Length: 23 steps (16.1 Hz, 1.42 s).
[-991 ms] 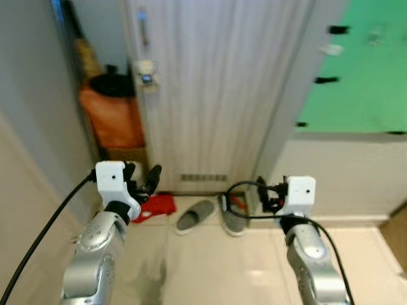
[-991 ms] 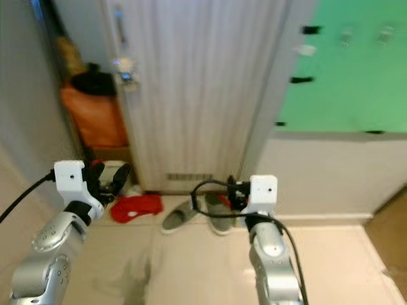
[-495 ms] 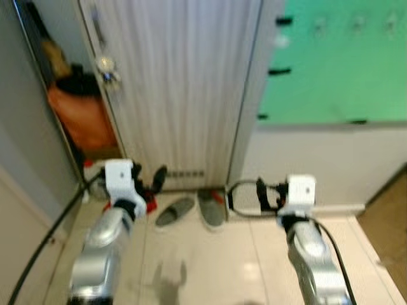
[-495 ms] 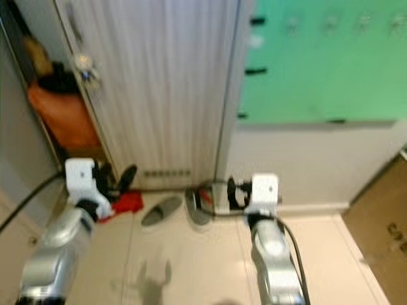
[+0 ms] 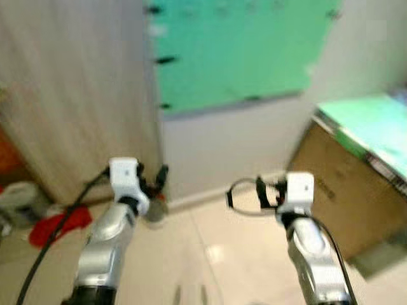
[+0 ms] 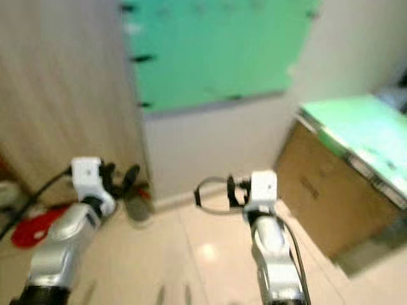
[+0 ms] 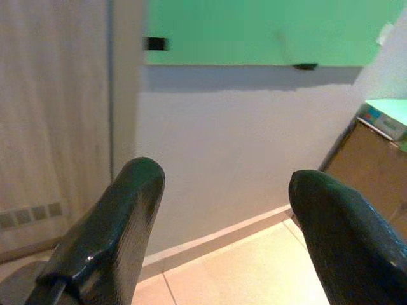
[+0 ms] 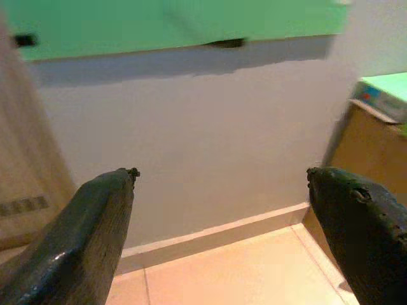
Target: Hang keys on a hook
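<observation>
Task judged at an early stage: no keys in hand, nothing hung, search or approach not yet complete. Left gripper [image 7: 216, 210] raised at chest height on the robot's left, fingers spread wide, nothing between them. Right gripper [image 8: 222, 216] raised likewise on the right, fingers equally wide apart and empty. Keys not identifiable anywhere in the blurred head views; location cannot be told. Green wall panel [image 5: 235, 51] ahead and above both grippers, well apart from them, with small dark fittings [image 5: 166, 60] along its left edge and faint marks near its top; possibly the hooks, too blurred to confirm. White lower wall [image 7: 241, 146] below the panel, with a baseboard at the tiled floor [image 8: 222, 273]. Brown cardboard box with green top [image 5: 356, 127] to the right. Ribbed door [image 5: 70, 95] to the left, red item [image 5: 57, 225] on the floor beside it. Remaining, by judgement: locate keys, grasp, carry to a hook, hang.
</observation>
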Tool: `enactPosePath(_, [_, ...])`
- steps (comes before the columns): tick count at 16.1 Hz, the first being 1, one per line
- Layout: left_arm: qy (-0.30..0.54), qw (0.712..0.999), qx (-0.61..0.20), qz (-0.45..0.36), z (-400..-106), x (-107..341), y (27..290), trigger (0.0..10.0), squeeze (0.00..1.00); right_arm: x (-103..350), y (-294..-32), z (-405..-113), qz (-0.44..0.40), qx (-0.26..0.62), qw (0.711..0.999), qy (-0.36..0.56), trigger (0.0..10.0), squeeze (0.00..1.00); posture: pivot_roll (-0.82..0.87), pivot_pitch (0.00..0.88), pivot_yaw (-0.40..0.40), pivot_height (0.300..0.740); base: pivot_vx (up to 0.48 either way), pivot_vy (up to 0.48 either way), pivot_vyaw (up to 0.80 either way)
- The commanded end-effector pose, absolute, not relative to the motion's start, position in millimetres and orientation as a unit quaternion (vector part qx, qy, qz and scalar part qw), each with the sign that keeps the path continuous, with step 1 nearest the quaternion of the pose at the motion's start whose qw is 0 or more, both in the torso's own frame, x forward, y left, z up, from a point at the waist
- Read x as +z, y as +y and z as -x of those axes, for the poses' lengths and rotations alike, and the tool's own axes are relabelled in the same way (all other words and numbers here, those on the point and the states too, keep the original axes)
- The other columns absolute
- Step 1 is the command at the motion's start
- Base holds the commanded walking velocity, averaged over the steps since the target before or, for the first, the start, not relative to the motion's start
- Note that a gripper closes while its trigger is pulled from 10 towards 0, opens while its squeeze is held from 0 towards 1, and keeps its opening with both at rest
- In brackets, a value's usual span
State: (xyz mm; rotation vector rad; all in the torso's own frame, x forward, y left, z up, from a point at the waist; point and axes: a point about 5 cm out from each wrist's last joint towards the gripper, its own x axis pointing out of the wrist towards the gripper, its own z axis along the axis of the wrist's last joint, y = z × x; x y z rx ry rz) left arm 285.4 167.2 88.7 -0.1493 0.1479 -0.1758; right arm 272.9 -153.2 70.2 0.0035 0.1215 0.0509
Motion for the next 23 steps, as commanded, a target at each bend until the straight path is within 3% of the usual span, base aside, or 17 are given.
enactPosePath(1, [0.075, 0.990, -0.099, 0.071, -286.0, 87.4, 160.4, 10.0, 0.00, 64.9, -162.1, -269.3, -0.002, 0.011, 0.997, 0.070, 10.0, 1.00, -0.05, 0.000, 0.032, 0.717, 0.000, 0.000, -0.59])
enactPosePath(3, [0.062, 0.989, -0.124, 0.057, -286.9, 90.0, 157.1, 10.0, 0.00, 63.2, -158.8, -266.9, -0.017, 0.027, 0.997, 0.071, 10.0, 1.00, -0.05, 0.000, 0.036, 0.717, 0.480, 0.000, 0.00])
enactPosePath(4, [0.058, 0.988, -0.134, 0.048, -286.5, 90.4, 154.9, 10.0, 0.00, 65.4, -155.8, -267.6, -0.001, 0.038, 0.997, 0.064, 10.0, 0.79, -0.05, 0.000, 0.037, 0.717, 0.480, 0.000, 0.00])
enactPosePath(5, [0.059, 0.987, -0.136, 0.055, -286.2, 89.7, 154.3, 10.0, 0.00, 63.5, -153.5, -268.5, 0.000, 0.036, 0.997, 0.071, 10.0, 0.69, -0.05, 0.000, 0.037, 0.717, 0.480, 0.000, -0.57])
enactPosePath(23, [0.055, 0.978, -0.199, 0.030, -287.2, 88.4, 140.8, 10.0, 0.00, 59.0, -160.5, -265.5, -0.001, 0.020, 0.998, 0.067, 10.0, 0.71, -0.08, 0.000, 0.054, 0.717, 0.480, 0.000, -0.58])
